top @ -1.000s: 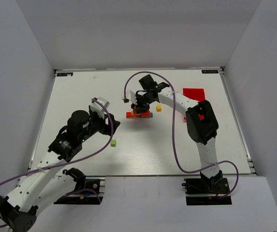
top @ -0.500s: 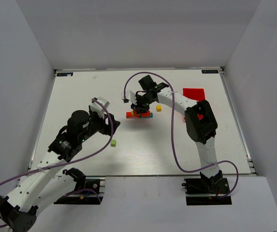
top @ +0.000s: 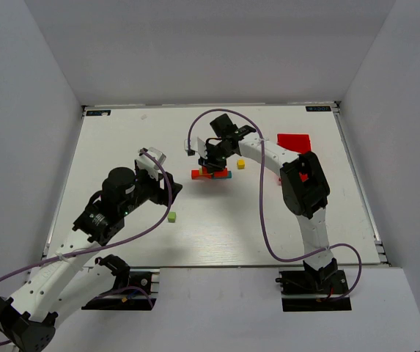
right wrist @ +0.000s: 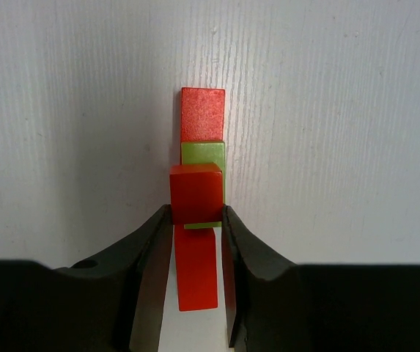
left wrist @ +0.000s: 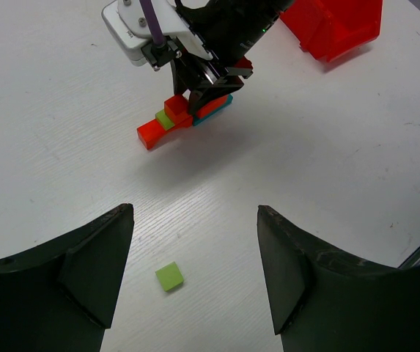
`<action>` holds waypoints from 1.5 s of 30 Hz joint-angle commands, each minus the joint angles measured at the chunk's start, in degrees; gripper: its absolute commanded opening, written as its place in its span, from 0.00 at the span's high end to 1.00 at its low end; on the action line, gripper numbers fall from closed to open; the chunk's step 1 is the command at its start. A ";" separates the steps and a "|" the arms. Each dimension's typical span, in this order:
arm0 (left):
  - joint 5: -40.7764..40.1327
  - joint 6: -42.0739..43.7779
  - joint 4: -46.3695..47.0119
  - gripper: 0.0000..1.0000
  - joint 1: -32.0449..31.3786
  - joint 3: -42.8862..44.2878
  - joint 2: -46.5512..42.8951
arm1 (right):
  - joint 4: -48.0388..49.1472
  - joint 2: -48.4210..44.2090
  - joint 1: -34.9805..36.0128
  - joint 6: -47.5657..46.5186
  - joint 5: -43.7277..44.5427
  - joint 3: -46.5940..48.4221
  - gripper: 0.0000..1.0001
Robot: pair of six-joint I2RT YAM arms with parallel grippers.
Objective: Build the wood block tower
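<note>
Tower [top: 211, 174] sits mid-table, toward far side: red bar [right wrist: 202, 114] at bottom, green block [right wrist: 204, 158] on top. Right gripper [right wrist: 196, 213] parked right over it, fingers pinched on red cube [right wrist: 196, 192], cube above green block, can't tell if touching. Left gripper [left wrist: 195, 213] hangs nearer, fingers wide apart, nothing held. Green cube [left wrist: 169, 276] lies loose on table below it. Yellow cube [top: 240, 164] just right of tower, tray [top: 295, 139] further right.

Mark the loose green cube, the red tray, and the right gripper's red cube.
loose green cube [left wrist: 168, 276], left wrist view, top face.
red tray [left wrist: 338, 33], left wrist view, side wall.
red cube [right wrist: 196, 193], right wrist view, top face.
</note>
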 commanded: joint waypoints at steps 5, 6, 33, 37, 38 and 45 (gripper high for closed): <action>0.74 0.20 0.58 0.22 0.25 -0.26 -0.40 | 1.63 0.00 0.01 1.15 0.32 0.85 0.51; 0.74 0.20 0.58 0.22 0.25 -0.26 -0.40 | 1.63 -0.17 0.01 1.24 0.41 0.76 0.48; -0.49 -1.55 -1.35 1.00 0.25 -0.10 7.76 | 7.18 -20.32 -10.18 -3.66 4.28 -18.14 1.00; -1.02 -2.08 -3.99 0.54 0.25 2.10 15.23 | 4.44 -14.68 -13.17 -9.45 2.78 -16.12 0.64; -0.24 -2.08 -4.77 0.46 0.25 2.11 17.33 | 4.53 -14.16 -13.61 -10.44 1.91 -15.94 0.52; -1.37 -2.61 -5.66 0.00 0.25 2.81 19.46 | 4.10 -8.80 -15.99 -16.86 -0.38 -11.38 0.41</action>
